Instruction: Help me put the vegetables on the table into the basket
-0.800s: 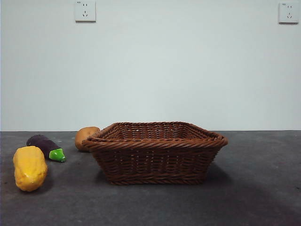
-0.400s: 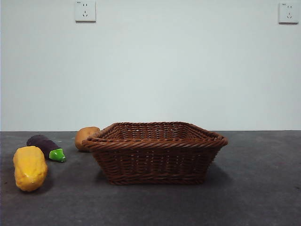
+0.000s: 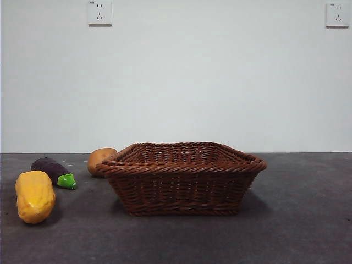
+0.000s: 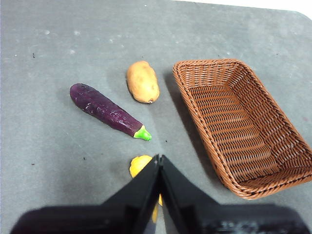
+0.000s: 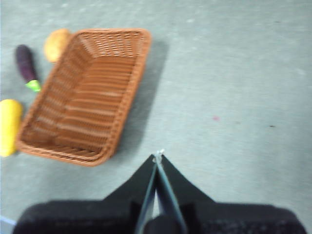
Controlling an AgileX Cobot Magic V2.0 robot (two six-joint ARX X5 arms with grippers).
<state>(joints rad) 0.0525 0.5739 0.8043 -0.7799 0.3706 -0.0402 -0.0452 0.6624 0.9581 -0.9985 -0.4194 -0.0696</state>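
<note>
Work on the task has not started, as far as we can judge: the shallow brown woven wicker basket (image 3: 181,177) is empty, its bare weave plain to us in both wrist views, and all three toy vegetables lie outside it on the dark grey speckled table (image 3: 297,220).

We find the bumpy yellow corn cob (image 3: 34,196) nearest the front camera and well clear of the basket. The dark purple eggplant with its bright green cap (image 3: 54,172) lies just behind the corn, apart from it. The tan-brown potato (image 3: 100,160) sits close beside the basket's far corner; from the left wrist view a thin strip of table shows between them, so we read them as not touching.

Neither arm appears in the front view. We see the left gripper (image 4: 159,161) hanging above the vegetables, its two black jaws pressed together with nothing between them, the corn partly hidden beneath its tip. The right gripper (image 5: 158,158) hovers over bare table on the basket's other side, jaws likewise closed and empty.

All three vegetables are left to move, and we judge the left arm better placed for them.

Against the front pictures from a second and half a second ago, we find nothing changed: basket and vegetables lie exactly where they were, and no arm has entered.
</note>
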